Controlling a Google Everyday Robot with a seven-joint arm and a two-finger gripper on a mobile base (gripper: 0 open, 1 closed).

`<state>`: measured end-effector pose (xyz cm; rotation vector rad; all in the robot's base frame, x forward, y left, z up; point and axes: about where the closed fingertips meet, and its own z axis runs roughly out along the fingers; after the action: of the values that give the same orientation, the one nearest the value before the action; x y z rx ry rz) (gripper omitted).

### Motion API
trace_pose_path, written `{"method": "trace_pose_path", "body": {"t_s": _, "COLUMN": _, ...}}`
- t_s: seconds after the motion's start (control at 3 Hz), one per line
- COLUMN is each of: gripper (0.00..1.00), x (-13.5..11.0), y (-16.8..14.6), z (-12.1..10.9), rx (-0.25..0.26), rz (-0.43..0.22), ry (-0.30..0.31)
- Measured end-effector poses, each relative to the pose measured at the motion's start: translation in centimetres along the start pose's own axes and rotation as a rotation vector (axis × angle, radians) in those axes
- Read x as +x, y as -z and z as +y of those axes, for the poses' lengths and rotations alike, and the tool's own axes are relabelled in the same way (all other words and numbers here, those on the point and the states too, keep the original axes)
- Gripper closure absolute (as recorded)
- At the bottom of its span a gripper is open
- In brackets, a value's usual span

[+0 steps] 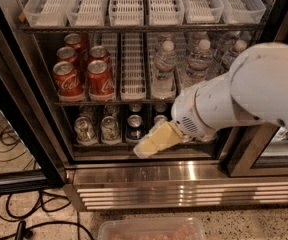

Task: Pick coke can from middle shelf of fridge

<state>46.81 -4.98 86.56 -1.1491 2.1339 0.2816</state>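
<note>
- Clear plastic tub (151, 230): at the bottom edge, on the speckled floor.
- Black cables (14, 219): looped on the floor, lower left.
- Fridge (34, 134): black door frame, dark inside, with a ribbed steel base panel (184, 189) under the opening.
- White robot arm (244, 99): reaches in from the right, across the lower right of the opening.
- Gripper (146, 146): pale yellow, pointing down-left, low in front of the bottom rack, well below the coke cans. Released or clenched: cannot tell. Nothing is seen in its grasp.
- Bottom rack: two green-and-silver cans (85, 130) at left, a blue can (134, 126) beside them.
- Middle shelf (114, 102): coke cans in two lanes at left, the front pair (66, 80) upright at the rail; a white lane tray (132, 66) beside them; water bottles (163, 69) to the right.
- Top rack: a row of white slotted trays (126, 4).
</note>
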Motion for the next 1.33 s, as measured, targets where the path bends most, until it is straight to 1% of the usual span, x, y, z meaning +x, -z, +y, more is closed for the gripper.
{"method": "trace_pose_path", "body": {"t_s": 0.33, "gripper": 0.00, "x": -1.9, "y": -1.9, "z": -0.3, "rx": 0.032, "rz": -0.093, "ry": -0.050}}
{"method": "trace_pose_path", "body": {"t_s": 0.67, "gripper": 0.00, "x": -3.2, "y": -2.5, "z": -0.8, "rx": 0.027, "rz": -0.129, "ry": -0.070}}
{"method": "trace_pose_path", "body": {"t_s": 1.0, "gripper": 0.00, "x": -3.2, "y": -2.5, "z": -0.8, "rx": 0.027, "rz": -0.129, "ry": -0.070}}
{"method": "trace_pose_path", "body": {"t_s": 1.33, "gripper": 0.00, "x": -3.9, "y": -3.5, "z": -0.7, "rx": 0.062, "rz": -0.175, "ry": -0.083}}
